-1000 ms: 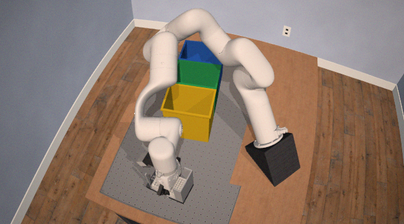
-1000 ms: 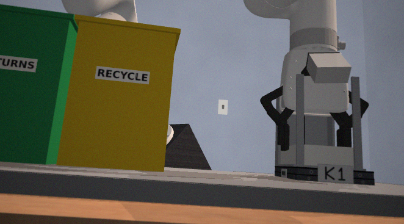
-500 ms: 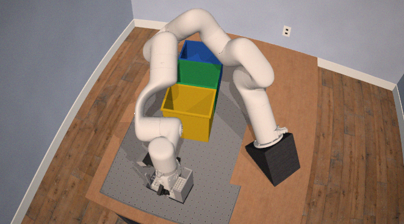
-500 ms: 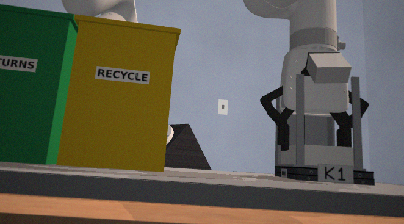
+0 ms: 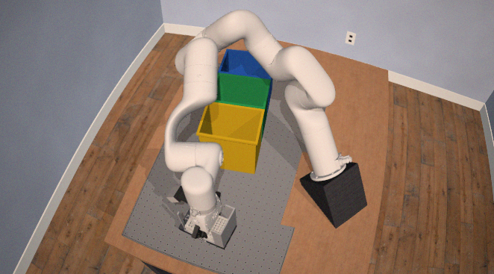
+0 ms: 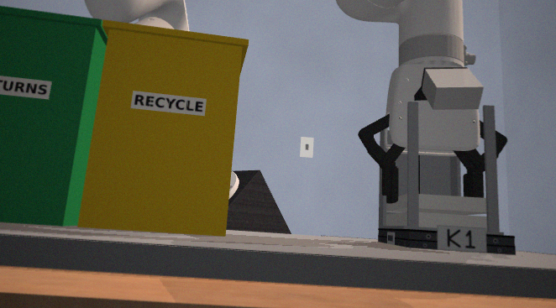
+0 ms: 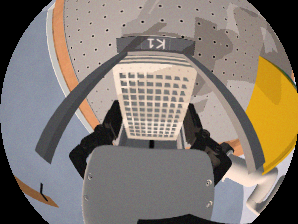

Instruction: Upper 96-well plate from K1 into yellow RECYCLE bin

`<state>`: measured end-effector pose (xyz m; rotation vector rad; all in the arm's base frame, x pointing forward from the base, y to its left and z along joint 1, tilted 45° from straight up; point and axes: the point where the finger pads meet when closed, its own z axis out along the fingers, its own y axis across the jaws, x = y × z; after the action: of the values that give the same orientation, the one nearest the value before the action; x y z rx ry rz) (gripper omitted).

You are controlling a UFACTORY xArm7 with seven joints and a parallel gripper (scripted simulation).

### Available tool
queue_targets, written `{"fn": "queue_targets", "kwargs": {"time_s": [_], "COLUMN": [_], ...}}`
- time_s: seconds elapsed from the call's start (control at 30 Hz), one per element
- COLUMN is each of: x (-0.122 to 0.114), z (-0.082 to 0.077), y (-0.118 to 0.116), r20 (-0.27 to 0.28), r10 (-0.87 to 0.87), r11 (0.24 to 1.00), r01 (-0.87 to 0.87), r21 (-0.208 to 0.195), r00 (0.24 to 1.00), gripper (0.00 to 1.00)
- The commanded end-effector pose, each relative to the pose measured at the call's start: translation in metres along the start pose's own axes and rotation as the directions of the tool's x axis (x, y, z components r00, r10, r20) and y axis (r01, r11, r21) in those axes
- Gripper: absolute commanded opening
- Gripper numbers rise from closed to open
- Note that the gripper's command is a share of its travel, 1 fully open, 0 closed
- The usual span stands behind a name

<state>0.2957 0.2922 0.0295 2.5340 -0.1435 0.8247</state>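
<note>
A grey perforated mat point(image 5: 261, 204) covers part of a brown wooden table point(image 5: 358, 114) on plank flooring point(image 5: 440, 159), between blue-grey walls point(image 5: 74, 21). The white gridded 96-well plate point(image 7: 150, 102) sits uppermost in the grey-posted stack rack K1 point(image 6: 412, 145), at 7 o'clock from the yellow rectangular RECYCLE bin point(image 5: 239, 151) in the top view. In the wrist view its long axis runs 12 to 6 o'clock, wells up, with the black-fingered gripper point(image 6: 432, 183) clamped across its long sides.

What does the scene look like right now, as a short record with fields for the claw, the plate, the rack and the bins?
claw: claw lowered inside the rack, shut on the upper 96-well plate
plate: still in the rack, between the posts
rack: stack rack K1, on the grey perforated mat
bins: yellow RECYCLE bin, green bin, blue bin, in a row, all upright
yellow bin contents: nothing visible inside
</note>
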Motion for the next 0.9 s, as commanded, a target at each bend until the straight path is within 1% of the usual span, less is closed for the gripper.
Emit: {"fn": "queue_targets", "kwargs": {"time_s": [0.0,0.63,0.87], "x": [0.0,0.0,0.0], "z": [-0.005,-0.017,-0.017], "y": [-0.001,-0.001,-0.001], "r20": [-0.001,-0.001,-0.001], "r10": [0.0,0.0,0.0], "r11": [1.0,1.0,1.0], "r01": [0.0,0.0,0.0], "r21": [0.005,0.005,0.005], "r00": [1.0,1.0,1.0], "gripper": [0.0,0.0,0.0]}}
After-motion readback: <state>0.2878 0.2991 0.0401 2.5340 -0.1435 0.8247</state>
